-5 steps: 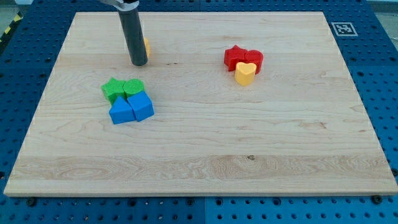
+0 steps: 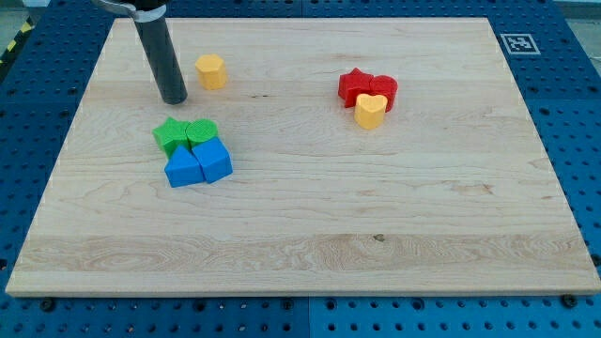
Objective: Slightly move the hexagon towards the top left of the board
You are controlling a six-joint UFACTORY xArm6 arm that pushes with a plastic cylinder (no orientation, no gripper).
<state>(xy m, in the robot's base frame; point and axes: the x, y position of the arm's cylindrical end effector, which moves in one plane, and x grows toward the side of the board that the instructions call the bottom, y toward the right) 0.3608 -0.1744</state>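
Left of the yellow hexagon (image 2: 211,70), my tip (image 2: 175,99); green blocks (image 2: 185,134) below.

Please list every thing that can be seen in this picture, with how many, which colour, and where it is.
Wooden board: one, light wood, fills most of the view.
Blue perforated table: one, blue, around the board.
Black-and-white marker tag: one, at the board's top right corner.
Yellow hexagon block: one, yellow, alone near the top left.
Green blocks: two, touching, left of centre; one looks star-shaped.
Blue blocks: two, touching, directly below the green ones.
Red blocks: two, touching, upper right of centre.
Yellow heart block: one, against the red blocks' lower side.
My tip: end of one dark rod, left of the yellow hexagon, apart from it, above the green blocks.
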